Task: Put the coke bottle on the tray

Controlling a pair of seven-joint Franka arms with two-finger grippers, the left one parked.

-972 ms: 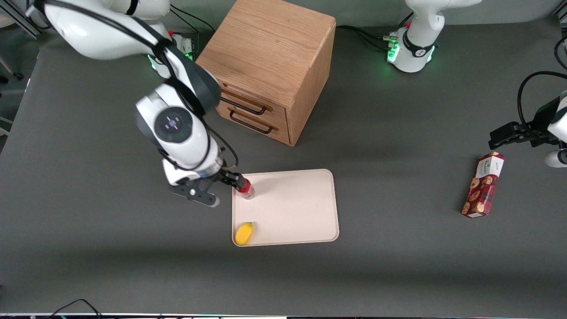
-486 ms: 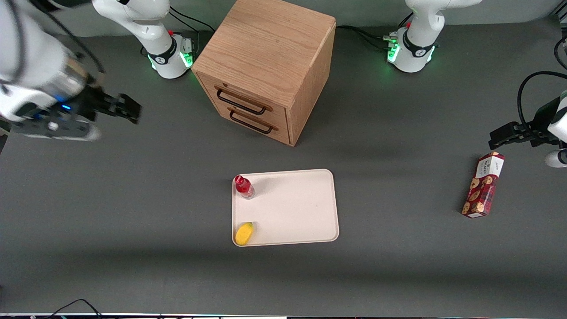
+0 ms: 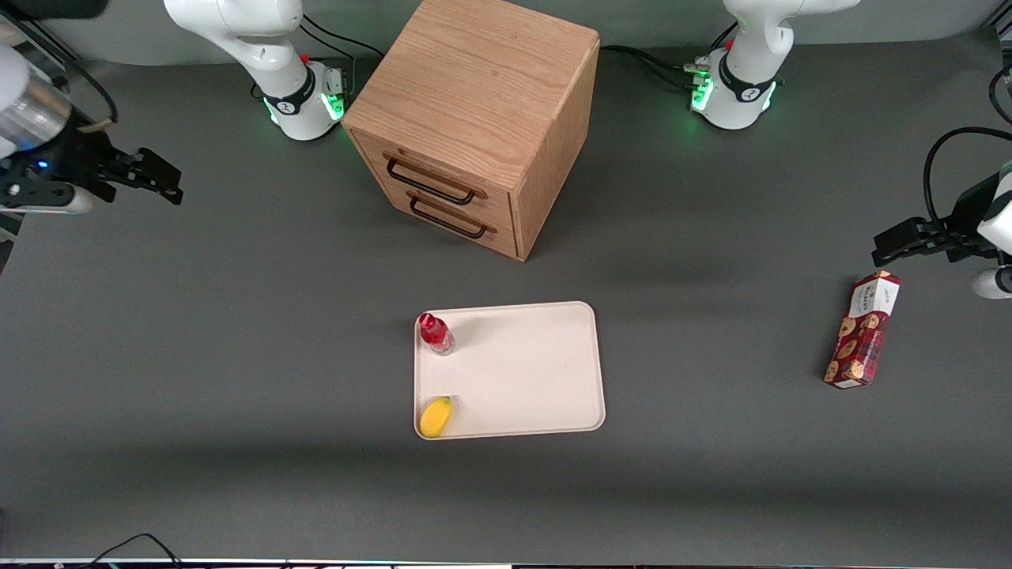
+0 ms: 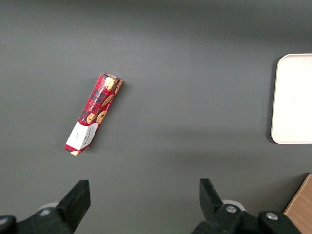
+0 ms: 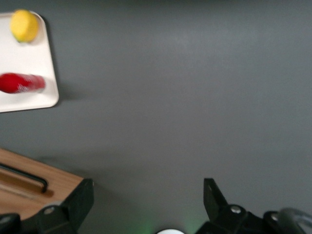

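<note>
Well apart from the coke bottle (image 3: 436, 333) standing on the tray (image 3: 530, 371), the end effector (image 3: 158, 178) hovers with fingers spread

Lighting is even, overhead and moderately bright. The dark grey matte counter (image 3: 237, 356) shows no glare. The wooden two-drawer cabinet (image 3: 474, 118) casts a soft shadow toward the parked arm's end. In the right wrist view the slim red bottle (image 5: 22, 83) is smeared; the open black pincer (image 5: 146, 204) is soft-edged.
</note>
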